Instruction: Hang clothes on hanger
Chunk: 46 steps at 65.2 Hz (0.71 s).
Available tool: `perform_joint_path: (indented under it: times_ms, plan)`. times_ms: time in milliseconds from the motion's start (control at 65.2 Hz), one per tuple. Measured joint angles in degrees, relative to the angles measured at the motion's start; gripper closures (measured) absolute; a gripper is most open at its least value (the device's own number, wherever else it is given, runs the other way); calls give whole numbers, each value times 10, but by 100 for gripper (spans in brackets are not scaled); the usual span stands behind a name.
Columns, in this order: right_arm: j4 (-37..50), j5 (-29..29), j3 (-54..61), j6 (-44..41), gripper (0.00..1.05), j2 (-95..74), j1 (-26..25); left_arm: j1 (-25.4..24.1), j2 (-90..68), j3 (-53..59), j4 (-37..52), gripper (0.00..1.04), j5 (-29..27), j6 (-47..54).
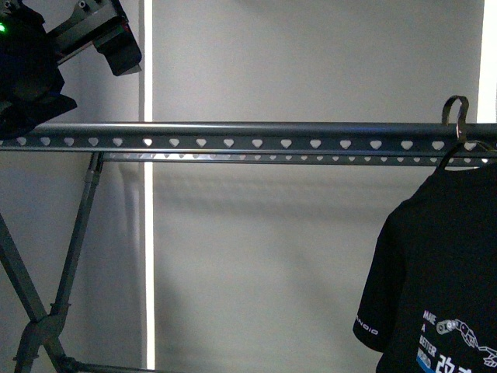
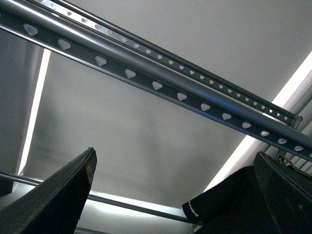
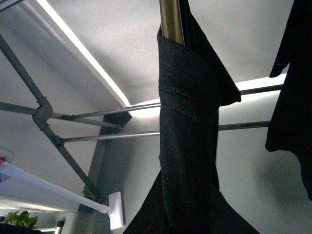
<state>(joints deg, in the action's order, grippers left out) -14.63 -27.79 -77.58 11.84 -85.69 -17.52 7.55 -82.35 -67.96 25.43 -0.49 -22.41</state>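
Observation:
The clothes, a black T-shirt (image 1: 443,280) with white print and small white sleeve text, hang at the far right from a dark hook (image 1: 457,115) over the hanger rail (image 1: 256,138), a grey bar with heart-shaped holes. My left arm (image 1: 46,62) is up at the rail's left end. In the left wrist view my left gripper (image 2: 180,204) is open and empty below the rail (image 2: 156,83), with the T-shirt's sleeve (image 2: 219,204) beyond its fingers. My right gripper is shut on the clothes (image 3: 187,146); the black cloth hides its fingers.
Crossed grey legs (image 1: 70,264) stand under the rail's left end. A bright vertical strip (image 1: 147,233) runs down the grey wall behind. The right wrist view shows lower rack bars (image 3: 87,117), a white pole with a bracket (image 3: 114,214) and a green plant (image 3: 19,219).

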Motion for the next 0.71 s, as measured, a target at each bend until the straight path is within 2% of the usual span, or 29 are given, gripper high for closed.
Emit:
perform_joint_path:
  times_ms: [169,399,583,705]
  plan:
    - [-14,38,-54,17,98,-27,29,7,0,6,2,7,27,4]
    - [-46,78,-95,18,98,-59,43,14,0,13,5,7,54,13]
    - [-43,99,-92,18,98,-81,44,14,0,15,9,7,66,14]
    - [-1,111,-49,15,98,-77,46,15,0,16,7,7,82,15]
